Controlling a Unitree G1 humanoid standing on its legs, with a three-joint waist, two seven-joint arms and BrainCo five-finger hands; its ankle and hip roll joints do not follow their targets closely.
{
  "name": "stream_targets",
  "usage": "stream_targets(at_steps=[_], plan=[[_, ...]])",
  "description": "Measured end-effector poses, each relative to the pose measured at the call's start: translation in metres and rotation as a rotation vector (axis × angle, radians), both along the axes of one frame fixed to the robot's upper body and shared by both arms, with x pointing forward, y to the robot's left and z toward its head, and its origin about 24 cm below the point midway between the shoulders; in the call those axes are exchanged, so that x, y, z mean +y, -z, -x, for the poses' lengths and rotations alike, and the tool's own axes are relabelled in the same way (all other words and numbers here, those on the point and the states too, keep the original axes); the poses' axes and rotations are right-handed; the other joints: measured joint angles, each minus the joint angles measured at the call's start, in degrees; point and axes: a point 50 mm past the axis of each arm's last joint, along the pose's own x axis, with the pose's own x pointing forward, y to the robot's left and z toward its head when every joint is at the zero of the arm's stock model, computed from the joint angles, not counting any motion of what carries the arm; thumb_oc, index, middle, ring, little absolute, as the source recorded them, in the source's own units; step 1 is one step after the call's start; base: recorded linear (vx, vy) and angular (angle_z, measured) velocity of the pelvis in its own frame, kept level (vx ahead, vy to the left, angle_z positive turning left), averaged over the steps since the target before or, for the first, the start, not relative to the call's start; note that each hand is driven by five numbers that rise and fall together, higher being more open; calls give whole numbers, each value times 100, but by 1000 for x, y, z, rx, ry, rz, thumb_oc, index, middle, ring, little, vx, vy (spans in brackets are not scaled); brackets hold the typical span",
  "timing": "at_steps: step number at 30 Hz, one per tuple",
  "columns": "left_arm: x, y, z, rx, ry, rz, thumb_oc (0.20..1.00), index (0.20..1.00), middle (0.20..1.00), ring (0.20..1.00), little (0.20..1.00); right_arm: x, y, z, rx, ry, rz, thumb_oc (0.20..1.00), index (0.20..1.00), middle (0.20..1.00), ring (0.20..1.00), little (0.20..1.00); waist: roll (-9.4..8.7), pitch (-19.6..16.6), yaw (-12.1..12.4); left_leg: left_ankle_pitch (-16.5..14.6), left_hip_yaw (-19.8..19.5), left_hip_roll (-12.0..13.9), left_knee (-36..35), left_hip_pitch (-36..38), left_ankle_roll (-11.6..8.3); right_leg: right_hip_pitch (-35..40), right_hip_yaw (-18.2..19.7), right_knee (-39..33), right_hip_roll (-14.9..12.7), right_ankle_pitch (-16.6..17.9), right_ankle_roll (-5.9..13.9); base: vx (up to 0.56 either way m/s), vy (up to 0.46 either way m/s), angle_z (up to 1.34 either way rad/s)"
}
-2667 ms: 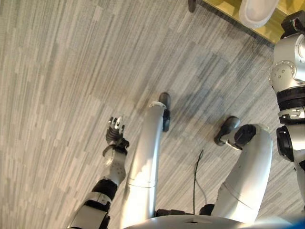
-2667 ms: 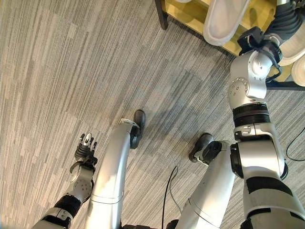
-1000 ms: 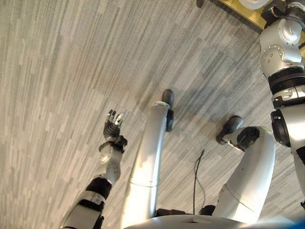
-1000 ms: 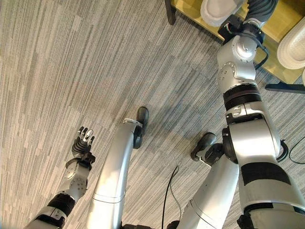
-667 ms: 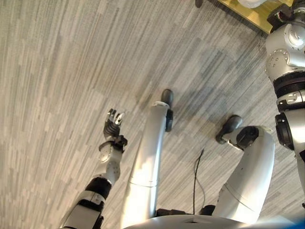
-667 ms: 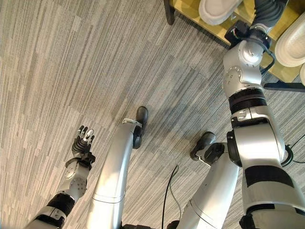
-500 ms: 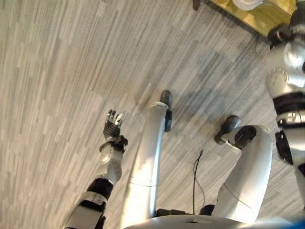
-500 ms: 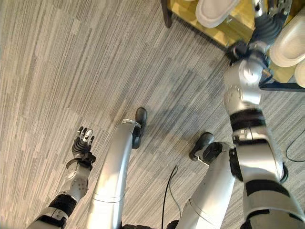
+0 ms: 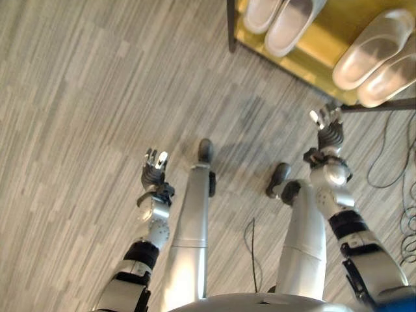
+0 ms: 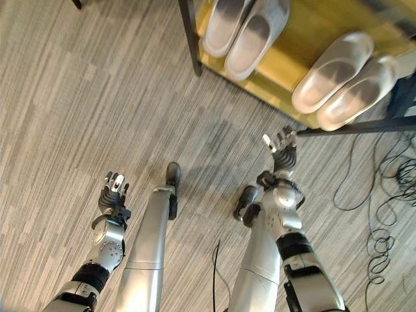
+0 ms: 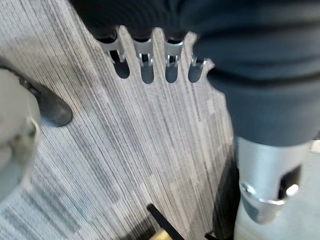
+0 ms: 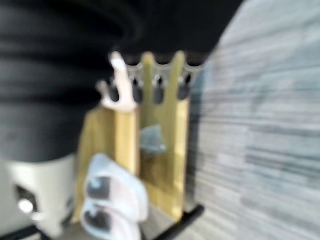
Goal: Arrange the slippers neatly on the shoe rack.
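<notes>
Beyond the fingertips of the right hand [image 10: 281, 144], on the yellow-green shelf of the shoe rack [image 10: 296, 55], four pale slippers lie in two pairs. One pair [image 10: 246, 27] sits near the rack's dark corner post [image 10: 189, 36], its two slippers side by side and touching or nearly so. The other pair [image 10: 341, 73] lies further along the shelf, well apart from the first, its two slippers also close together, just past the dark bar [image 10: 354, 128] that runs along the shelf's near edge.

The right hand hangs over the grey striped carpet [image 10: 78, 110] just short of that bar, fingers straight, slightly spread and empty, their tips pointing toward the second pair without touching it or the rack. Its own wrist view shows the fingers [image 12: 145, 75] in a straight row with the yellow shelf [image 12: 165, 150] and two pale slippers [image 12: 112, 200] past them.

The left hand [image 10: 113, 192] is held low over bare carpet, far from the rack, fingers extended and loosely apart, holding nothing. In its wrist view the fingers [image 11: 147, 57] stand in an even straight row above the striped floor [image 11: 130, 150].
</notes>
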Motion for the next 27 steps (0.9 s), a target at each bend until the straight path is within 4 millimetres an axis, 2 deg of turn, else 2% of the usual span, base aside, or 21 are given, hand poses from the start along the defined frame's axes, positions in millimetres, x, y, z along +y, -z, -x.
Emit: stream_targets(at_steps=[2, 3, 5, 7, 10, 14, 16, 19, 22, 27], plan=[[1, 7, 4, 30, -13, 5, 1000, 1000, 1000, 1000, 1000, 5, 18, 8, 61, -8, -5, 1000, 1000, 1000, 1000, 1000, -43, -67, -5, 89, -64, 48, -305, 345, -24, 387, -145, -324, 77, 90, 5, -71, 2, -4], [3, 13, 11, 54, -18, 5, 1000, 1000, 1000, 1000, 1000, 12, 40, 20, 140, -31, -5, 1000, 1000, 1000, 1000, 1000, -116, -143, -6, 223, -94, 89, -740, 791, -45, 862, -292, -757, 145, 218, -1, -44, -11, -3], [5, 20, 17, 75, -13, -2, 1000, 1000, 1000, 1000, 1000, 15, 55, 30, 191, -47, -4, 1000, 1000, 1000, 1000, 1000, -182, -246, -20, 297, -84, 124, -1050, 1134, -49, 1202, -361, -1021, 187, 284, 31, 0, 0, 0], [8, 24, 20, 97, -16, -9, 1000, 1000, 1000, 1000, 1000, 16, 64, 37, 228, -65, 15, 1000, 1000, 1000, 1000, 1000, -195, -291, -3, 395, -111, 167, -1357, 1481, -68, 1586, -494, -1338, 241, 370, 22, 0, 0, 0], [15, 36, 38, 158, 4, -78, 1000, 1000, 1000, 1000, 1000, 15, 80, 52, 296, -85, 42, 1000, 1000, 1000, 1000, 1000, -243, -654, -15, 443, -92, 224, -1829, 2196, -84, 2300, -557, -1852, 341, 462, 61, 48, -12, -6], [14, 35, 38, 190, 124, -226, 1000, 1000, 1000, 1000, 1000, 16, 97, 60, 369, -117, 68, 1000, 1000, 1000, 1000, 1000, -216, -724, 0, 619, -77, 266, -2423, 2993, -89, 3099, -707, -2466, 425, 642, 95, 25, 10, 1], [9, 39, 42, 214, 188, -284, 1000, 1000, 1000, 1000, 1000, 13, 112, 71, 440, -125, 97, 1000, 1000, 1000, 1000, 1000, -77, -886, 6, 637, -77, 310, -2609, 3360, -83, 3567, -790, -2846, 508, 783, 107, 36, 1, -6], [2, 36, 37, 204, 264, -351, 1000, 1000, 1000, 1000, 1000, 9, 132, 86, 550, -140, 133, 1000, 1000, 1000, 1000, 1000, -2, -904, -24, 692, -5, 354, -2869, 3743, -64, 3959, -808, -3157, 556, 889, 123, 101, -41, -6], [-11, 35, 41, 189, 412, -441, 1000, 1000, 1000, 1000, 1000, 3, 154, 111, 678, -165, 187, 1000, 1000, 1000, 1000, 1000, 94, -922, -38, 725, 53, 382, -3188, 4399, -67, 4576, -804, -3491, 624, 952, 147, 98, -41, -8], [-26, 23, 41, 117, 580, -550, 1000, 1000, 1000, 1000, 1000, -8, 184, 155, 870, -206, 248, 1000, 1000, 1000, 1000, 1000, 276, -923, -227, 830, 172, 507, -3798, 5333, -139, 5327, -803, -3881, 747, 971, 155, 126, -70, -12]])
